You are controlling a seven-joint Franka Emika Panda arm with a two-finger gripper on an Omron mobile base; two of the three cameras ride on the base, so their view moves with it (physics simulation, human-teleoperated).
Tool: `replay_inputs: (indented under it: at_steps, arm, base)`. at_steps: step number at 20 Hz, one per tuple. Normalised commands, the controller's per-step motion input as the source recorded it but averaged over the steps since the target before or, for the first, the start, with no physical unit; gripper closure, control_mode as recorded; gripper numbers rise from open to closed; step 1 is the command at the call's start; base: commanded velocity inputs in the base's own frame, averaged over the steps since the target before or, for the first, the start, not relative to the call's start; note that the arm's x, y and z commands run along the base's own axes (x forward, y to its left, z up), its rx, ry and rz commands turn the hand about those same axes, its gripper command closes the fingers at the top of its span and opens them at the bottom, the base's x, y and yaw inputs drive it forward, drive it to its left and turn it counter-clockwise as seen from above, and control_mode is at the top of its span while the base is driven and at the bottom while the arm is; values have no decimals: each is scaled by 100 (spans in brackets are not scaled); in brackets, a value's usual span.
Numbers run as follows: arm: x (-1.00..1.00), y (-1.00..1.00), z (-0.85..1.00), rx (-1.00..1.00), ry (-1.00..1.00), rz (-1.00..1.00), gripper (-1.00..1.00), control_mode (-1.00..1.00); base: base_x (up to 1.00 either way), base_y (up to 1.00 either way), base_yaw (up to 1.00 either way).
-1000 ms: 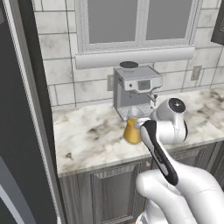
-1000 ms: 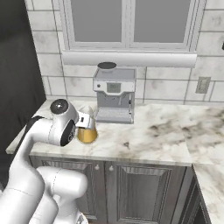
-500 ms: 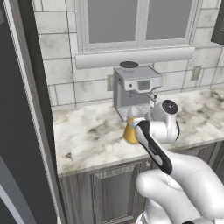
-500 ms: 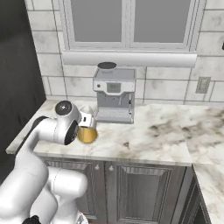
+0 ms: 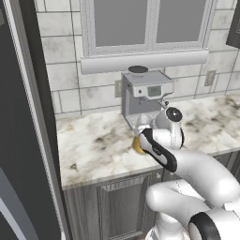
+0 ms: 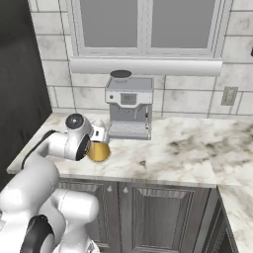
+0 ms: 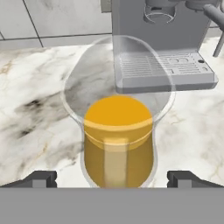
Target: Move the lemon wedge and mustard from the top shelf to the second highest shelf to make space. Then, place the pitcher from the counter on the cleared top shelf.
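My arm reaches low and forward over the counter (image 5: 93,140), pincer (image 7: 112,178) spread wide, fingertips either side of the pitcher (image 7: 117,144) standing before the coffee machine (image 6: 129,106).

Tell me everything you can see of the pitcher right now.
The pitcher is clear, glass-like, with a wide flared mouth and a narrower body holding orange liquid roughly to mid-height. It stands upright on the counter, just in front of the grey coffee machine. The open hand is close to it, one fingertip on each side of its lower body; no contact is visible.
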Motion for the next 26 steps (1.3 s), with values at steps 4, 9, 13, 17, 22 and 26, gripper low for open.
replay_inputs:
  at_steps: [4, 9, 13, 17, 22, 26]
  arm:
    - [26, 0, -22, 0, 0, 0, -100, -100]
    - [24, 0, -22, 0, 0, 0, -100, -100]
    - [24, 0, -20, 0, 0, 0, -100, -100]
    - [24, 0, -20, 0, 0, 0, -100, -100]
    - [18, 0, -24, 0, 0, 0, 100, -100]
    - [0, 0, -29, 0, 0, 0, 100, -100]
  base:
    - [0, 0, 0]
    - [0, 0, 0]
    - [0, 0, 0]
    - [0, 0, 0]
    - [0, 0, 0]
    - [0, 0, 0]
